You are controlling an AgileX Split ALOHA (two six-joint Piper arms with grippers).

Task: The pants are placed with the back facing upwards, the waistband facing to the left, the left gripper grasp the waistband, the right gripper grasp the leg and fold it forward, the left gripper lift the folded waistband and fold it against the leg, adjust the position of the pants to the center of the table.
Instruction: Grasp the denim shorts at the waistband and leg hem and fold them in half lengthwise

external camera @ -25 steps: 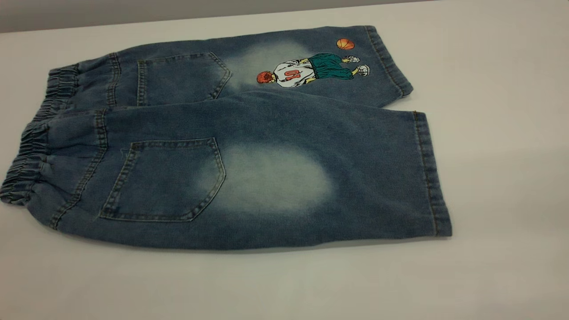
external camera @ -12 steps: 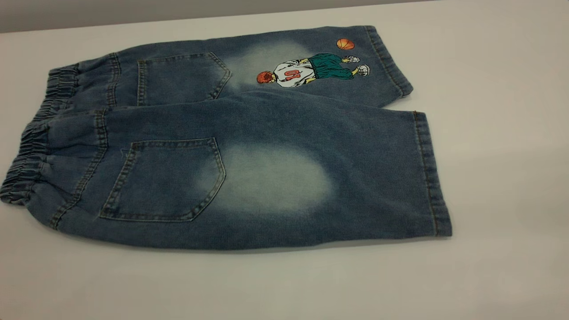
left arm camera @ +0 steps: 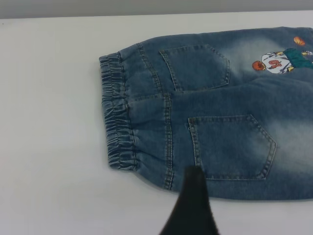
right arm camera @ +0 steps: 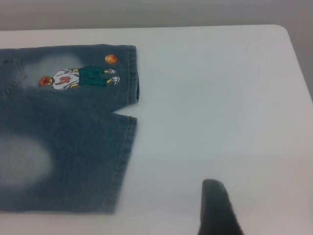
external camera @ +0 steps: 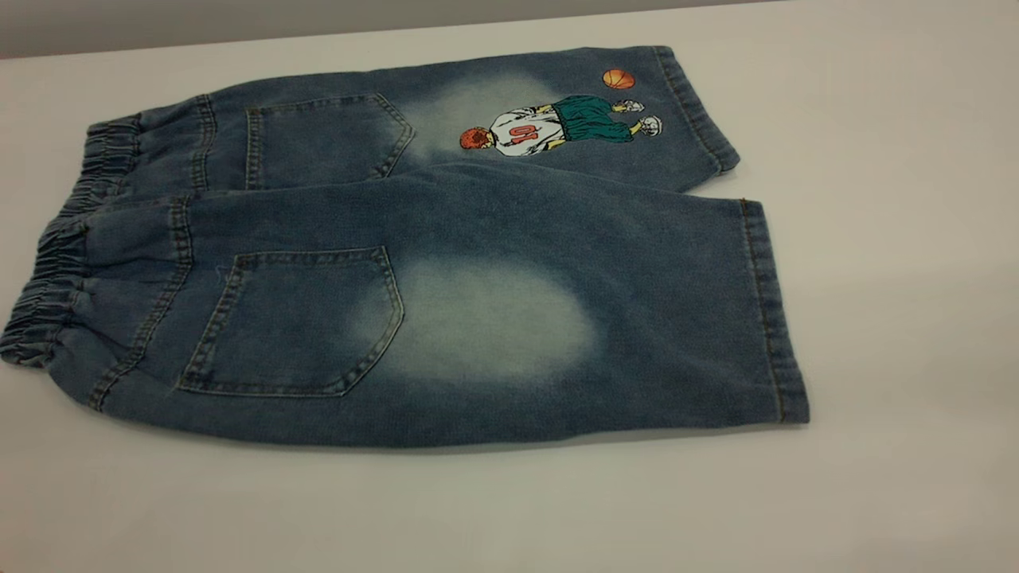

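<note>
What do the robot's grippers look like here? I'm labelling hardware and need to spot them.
Little shows. In the left wrist view, the left gripper appears as one matte black wedge-shaped finger tapering to a blunt tip. In the right wrist view, the right gripper is a similar black finger with a rounded tip. No cables or markings are visible.

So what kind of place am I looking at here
Most likely a robot test bench for folding clothes, not a home: a large plain off-white table, short faded blue denim pants laid flat on it alone, and a black gripper finger seen from a wrist camera.
</note>
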